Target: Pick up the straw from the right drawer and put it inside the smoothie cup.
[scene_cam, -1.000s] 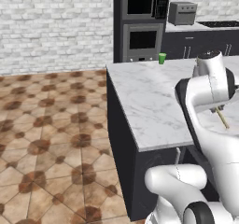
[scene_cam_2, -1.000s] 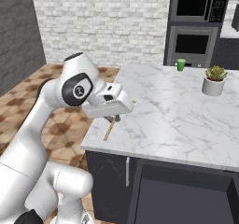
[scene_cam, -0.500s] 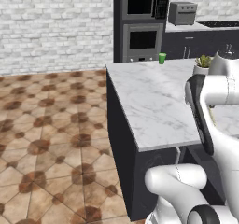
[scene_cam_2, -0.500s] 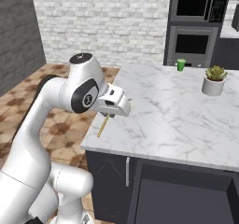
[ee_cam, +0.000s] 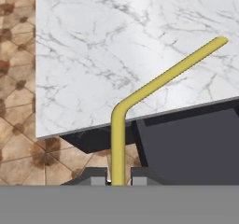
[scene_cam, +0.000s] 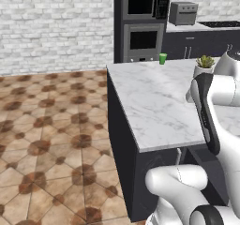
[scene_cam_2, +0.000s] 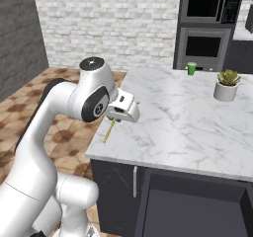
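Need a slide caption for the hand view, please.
Gripper shut on the bent yellow straw, above the marble counter's edge and the open drawer.

a white marble counter [scene_cam_2: 197, 127] tops a dark island cabinet [scene_cam: 126, 168]. a potted succulent in a white pot [scene_cam_2: 227, 85] stands near its far right edge. beyond, a microwave [scene_cam_2: 205, 5] sits above a wall oven [scene_cam_2: 202, 46]; a toaster oven [scene_cam: 183, 13] rests on the far counter. a white brick wall [scene_cam: 56, 27] backs terracotta floor tiles [scene_cam: 51, 125].

Kitchen: wall oven [scene_cam: 143, 41], microwave [scene_cam: 140, 3], marble counter [scene_cam: 154, 102]
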